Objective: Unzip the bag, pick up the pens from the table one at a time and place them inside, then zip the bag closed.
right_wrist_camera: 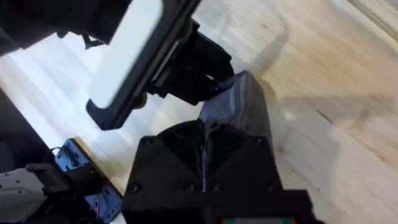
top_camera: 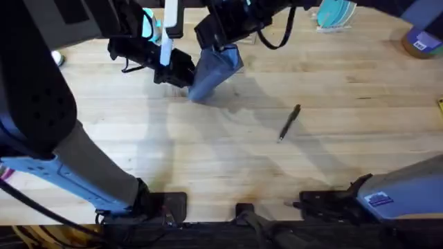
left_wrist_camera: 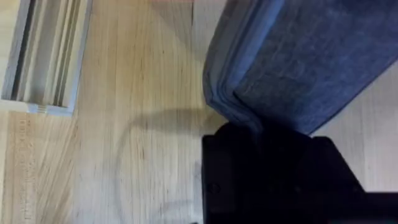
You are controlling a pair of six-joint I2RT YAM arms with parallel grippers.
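Note:
The blue-grey bag (top_camera: 213, 75) is held up off the table (top_camera: 228, 159) at the far middle, tilted, between both arms. My left gripper (top_camera: 181, 75) is shut on its lower left end; in the left wrist view the black fingers (left_wrist_camera: 267, 174) clamp the bag's (left_wrist_camera: 305, 56) rounded end. My right gripper (top_camera: 223, 47) is shut on the bag's upper end, and in the right wrist view its jaws (right_wrist_camera: 205, 127) are pressed together over the fabric (right_wrist_camera: 244, 102). The zipper pull is hidden. One black pen (top_camera: 289, 123) with a silvery tip lies on the wood to the right of centre.
A teal object (top_camera: 336, 14) stands at the far edge and a labelled tub (top_camera: 421, 43) at the far right corner. A pale grey rail (left_wrist_camera: 43, 56) lies beside the bag. The near half of the table is bare wood around the pen.

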